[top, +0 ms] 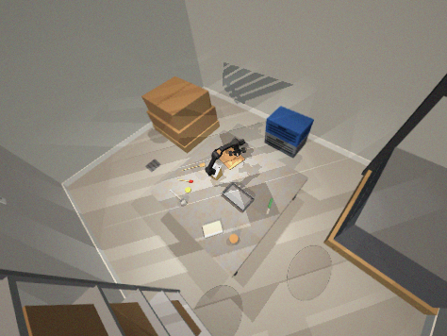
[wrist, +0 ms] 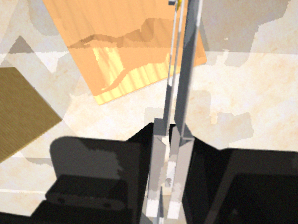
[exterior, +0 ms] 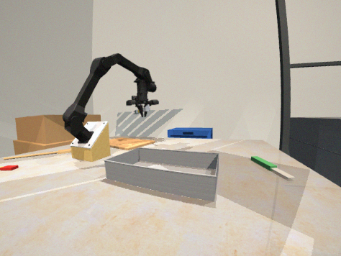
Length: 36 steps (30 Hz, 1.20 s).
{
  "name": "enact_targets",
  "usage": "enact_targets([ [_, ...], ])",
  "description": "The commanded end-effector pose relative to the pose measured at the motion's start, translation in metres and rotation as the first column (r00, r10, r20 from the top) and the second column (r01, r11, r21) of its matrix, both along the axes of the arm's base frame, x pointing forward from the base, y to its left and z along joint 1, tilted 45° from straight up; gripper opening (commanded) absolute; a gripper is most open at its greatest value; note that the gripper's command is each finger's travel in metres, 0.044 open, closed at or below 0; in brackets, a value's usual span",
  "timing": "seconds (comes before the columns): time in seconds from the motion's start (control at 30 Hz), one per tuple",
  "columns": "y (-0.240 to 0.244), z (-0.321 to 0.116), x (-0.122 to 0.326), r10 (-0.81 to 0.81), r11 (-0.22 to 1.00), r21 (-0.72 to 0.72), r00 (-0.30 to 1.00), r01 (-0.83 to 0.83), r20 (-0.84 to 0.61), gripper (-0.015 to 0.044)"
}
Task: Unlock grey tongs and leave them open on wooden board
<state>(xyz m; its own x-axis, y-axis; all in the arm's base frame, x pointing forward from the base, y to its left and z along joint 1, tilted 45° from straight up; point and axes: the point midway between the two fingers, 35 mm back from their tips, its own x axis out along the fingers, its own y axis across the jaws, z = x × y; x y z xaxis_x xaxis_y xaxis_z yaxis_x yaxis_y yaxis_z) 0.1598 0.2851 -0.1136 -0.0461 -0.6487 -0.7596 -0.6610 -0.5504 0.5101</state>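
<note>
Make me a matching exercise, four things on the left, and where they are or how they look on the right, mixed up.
1. Tongs
2. Roasting tin
3. Blue crate
4. Knife

A. green handle
B. beyond the table
C. between the gripper's fingers
D. grey, open-topped, on the table

Pairs: 1-C, 2-D, 3-B, 4-A

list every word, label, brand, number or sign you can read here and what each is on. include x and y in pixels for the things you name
There is no text that can be read in any view.
The dark patch on the front of the blue crate [top: 289, 119] [exterior: 190, 131] is too blurred to tell whether it carries a label.
</note>
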Motion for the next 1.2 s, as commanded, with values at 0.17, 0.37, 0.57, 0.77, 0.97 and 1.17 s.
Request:
enact_targets([
  [0.17, 0.017, -0.011, -0.065, 0.108, 0.994, 0.018, 0.988, -0.107, -0.108, -0.015],
  [0.37, 0.023, -0.016, -0.107, 0.178, 0.984, 0.03, 0.969, -0.175, -0.174, -0.015],
  [0.57, 0.025, -0.02, -0.149, 0.244, 0.969, 0.041, 0.94, -0.242, -0.24, -0.015],
  [0.77, 0.021, -0.024, -0.19, 0.307, 0.951, 0.051, 0.902, -0.306, -0.304, -0.015],
  [0.97, 0.019, -0.025, -0.2, 0.321, 0.946, 0.054, 0.892, -0.321, -0.32, -0.015],
  [1.17, 0.016, -0.028, -0.199, 0.286, 0.957, 0.063, 0.888, -0.282, -0.36, -0.015],
])
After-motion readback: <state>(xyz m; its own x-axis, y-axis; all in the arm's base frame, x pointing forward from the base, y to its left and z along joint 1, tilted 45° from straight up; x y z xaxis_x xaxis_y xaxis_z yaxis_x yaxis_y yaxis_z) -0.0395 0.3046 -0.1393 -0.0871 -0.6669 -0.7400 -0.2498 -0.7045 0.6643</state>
